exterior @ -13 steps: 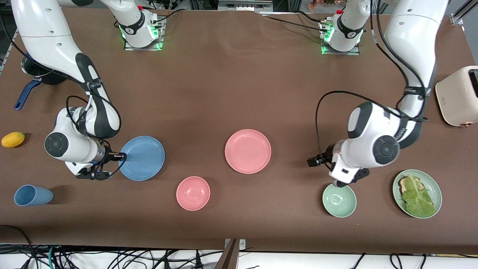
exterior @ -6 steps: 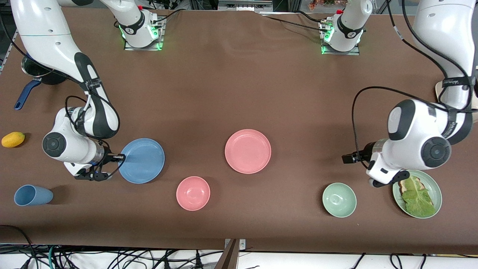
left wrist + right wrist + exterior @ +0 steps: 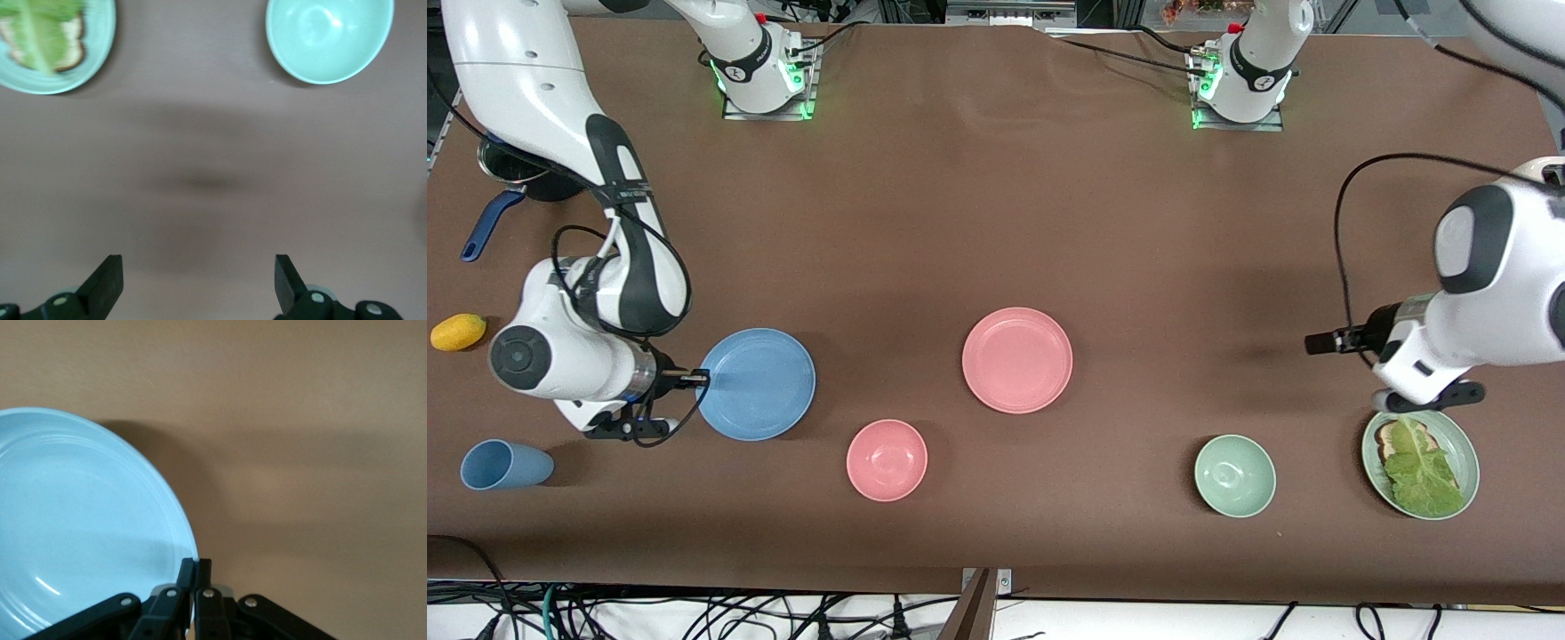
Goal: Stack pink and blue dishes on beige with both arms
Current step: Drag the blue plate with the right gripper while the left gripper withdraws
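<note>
The right gripper (image 3: 694, 380) has its fingers (image 3: 202, 577) pinched on the rim of the blue plate (image 3: 756, 384), near the pink bowl. The left gripper (image 3: 199, 283) hangs with fingers spread wide, holding nothing, over bare counter (image 3: 996, 222).

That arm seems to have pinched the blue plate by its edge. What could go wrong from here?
The right gripper is shut on only the thin rim of the blue plate, so the plate might tilt or slip out when lifted. No beige plate is in view, so where it should go is unclear. The left gripper hangs open near the lettuce plate and could bump it.
</note>
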`<state>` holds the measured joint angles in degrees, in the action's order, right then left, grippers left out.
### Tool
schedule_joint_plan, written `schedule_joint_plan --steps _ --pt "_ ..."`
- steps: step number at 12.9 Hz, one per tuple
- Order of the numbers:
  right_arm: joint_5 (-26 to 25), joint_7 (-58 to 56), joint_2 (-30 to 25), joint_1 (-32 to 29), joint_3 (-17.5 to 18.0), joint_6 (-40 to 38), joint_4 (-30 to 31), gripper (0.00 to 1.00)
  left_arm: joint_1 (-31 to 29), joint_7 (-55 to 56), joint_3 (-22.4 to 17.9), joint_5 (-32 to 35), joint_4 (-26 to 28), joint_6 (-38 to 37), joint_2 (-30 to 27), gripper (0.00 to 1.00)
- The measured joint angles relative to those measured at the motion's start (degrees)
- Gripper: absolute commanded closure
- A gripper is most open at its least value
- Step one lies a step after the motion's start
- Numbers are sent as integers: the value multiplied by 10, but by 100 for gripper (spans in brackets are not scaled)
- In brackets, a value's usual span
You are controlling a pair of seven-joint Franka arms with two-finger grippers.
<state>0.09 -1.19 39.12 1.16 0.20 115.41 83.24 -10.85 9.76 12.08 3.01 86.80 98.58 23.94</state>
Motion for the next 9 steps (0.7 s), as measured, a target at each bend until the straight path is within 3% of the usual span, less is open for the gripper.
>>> schedule_joint_plan --steps 4,9 --pt "3 -7 -28 35 18 -120 -87 100 1 -80 -36 16 40 -16 -67 0" --pt "20 69 -53 81 75 -141 -100 100 39 -84 -50 16 43 -43 -138 0"
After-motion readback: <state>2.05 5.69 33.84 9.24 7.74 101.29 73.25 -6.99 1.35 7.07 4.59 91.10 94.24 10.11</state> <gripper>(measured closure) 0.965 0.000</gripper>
